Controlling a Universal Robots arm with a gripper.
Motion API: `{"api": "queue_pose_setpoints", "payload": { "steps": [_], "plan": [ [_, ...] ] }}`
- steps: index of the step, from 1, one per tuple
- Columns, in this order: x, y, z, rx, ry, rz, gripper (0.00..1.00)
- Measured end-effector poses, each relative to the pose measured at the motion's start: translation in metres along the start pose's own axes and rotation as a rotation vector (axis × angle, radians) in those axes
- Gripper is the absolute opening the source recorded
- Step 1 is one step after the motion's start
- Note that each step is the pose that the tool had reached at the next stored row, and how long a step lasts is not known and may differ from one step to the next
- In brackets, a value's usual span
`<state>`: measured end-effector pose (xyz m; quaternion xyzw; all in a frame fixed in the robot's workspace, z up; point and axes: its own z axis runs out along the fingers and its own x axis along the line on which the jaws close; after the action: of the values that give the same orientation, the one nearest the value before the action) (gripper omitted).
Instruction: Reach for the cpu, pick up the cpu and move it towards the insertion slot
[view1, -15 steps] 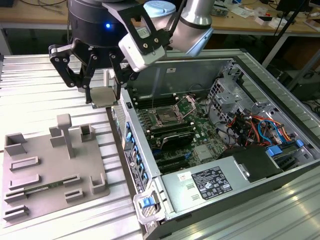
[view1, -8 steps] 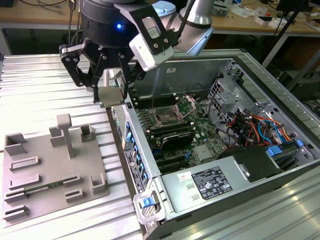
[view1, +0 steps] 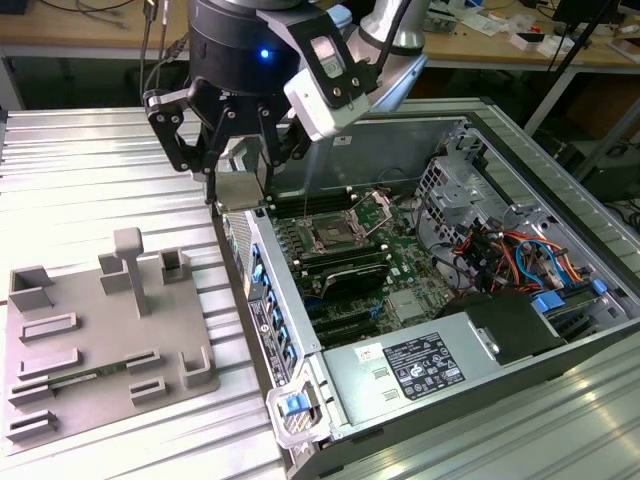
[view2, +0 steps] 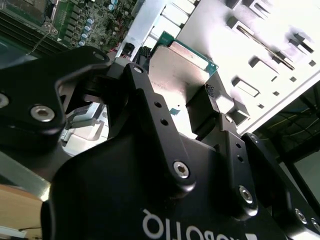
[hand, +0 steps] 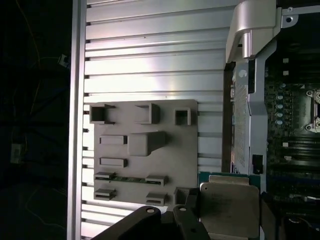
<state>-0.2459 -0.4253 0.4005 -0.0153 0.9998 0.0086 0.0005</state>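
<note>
The gripper (view2: 192, 107) has its jaws clamped on the cpu (view2: 180, 65), lifted at the case edge short of the insertion slot (view1: 330, 237), so I'd carry it level and slowly.

1. In the exterior view the arm reaches down from the top of the frame, its dark wrist housing showing a blue light.
2. The tool (view1: 240, 165) points downward, its black linked fingers (view1: 170, 135) splayed at the knuckles.
3. Its fingertips are closed on the cpu (view2: 182, 67), gripping opposite edges.
</note>
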Motion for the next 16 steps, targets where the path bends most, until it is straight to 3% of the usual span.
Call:
{"api": "queue_pose_setpoints", "payload": {
  "steps": [9,16],
  "plan": [
    [-0.0194,-0.0006,0.0009,-0.0001,-0.0001,0.002,0.55],
    [-0.0408,-0.0013,0.0016,-0.0001,-0.0001,0.005,0.55]
  ]
}}
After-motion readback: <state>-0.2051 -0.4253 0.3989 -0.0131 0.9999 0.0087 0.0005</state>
